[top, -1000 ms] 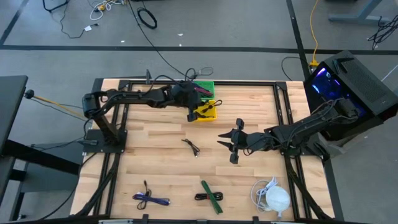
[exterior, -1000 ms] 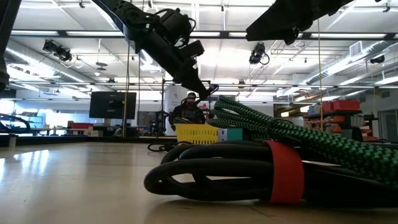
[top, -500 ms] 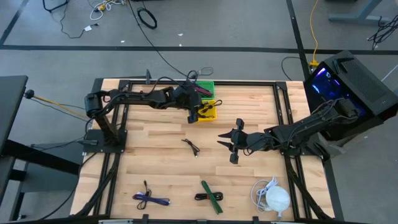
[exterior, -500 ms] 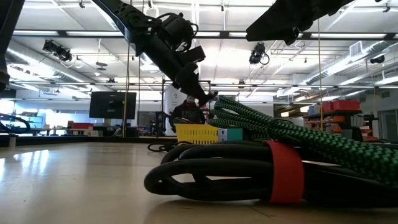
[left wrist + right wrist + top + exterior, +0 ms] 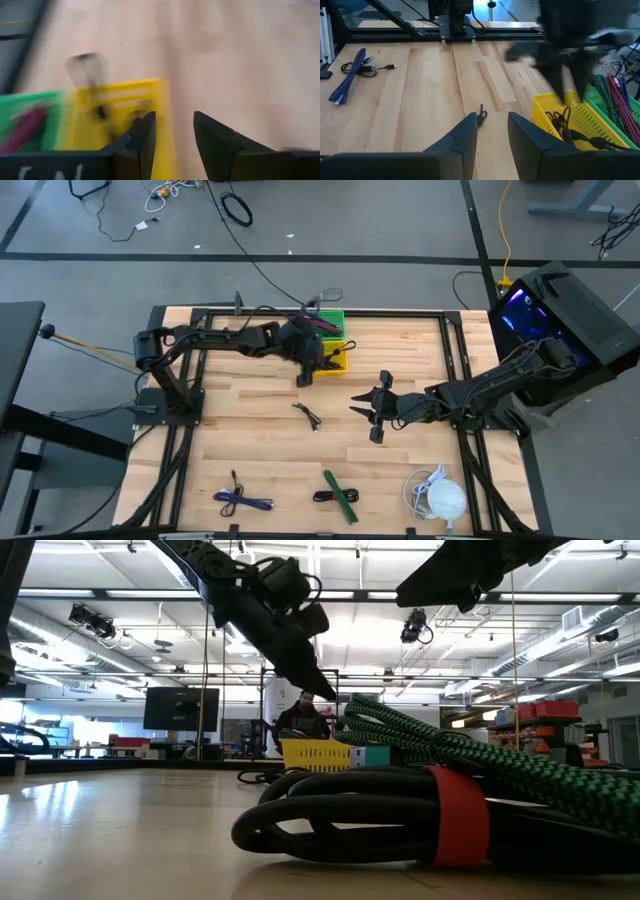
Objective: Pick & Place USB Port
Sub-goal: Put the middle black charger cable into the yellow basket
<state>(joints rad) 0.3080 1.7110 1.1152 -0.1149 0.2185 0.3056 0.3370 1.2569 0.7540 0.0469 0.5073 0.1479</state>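
USB cable: small black cable [image 5: 309, 415] lies loose on the table, near the table centre, on the side of the yellow bin [image 5: 337, 358] away from the far edge; long axis runs diagonally.
Writing: white letters on the left wrist housing, too cropped to read.
Yellow bin contents: black cable [image 5: 568, 127] coiled inside.
Green bin [image 5: 329, 322]: touching the yellow bin, holds dark red cable.
Left gripper [image 5: 306, 374]: just beside the yellow bin, above the table; fingers [image 5: 141, 141] parted, nothing between them.
Right gripper [image 5: 367, 414]: well apart from the yellow bin, toward table centre; fingers [image 5: 466, 133] parted, empty.
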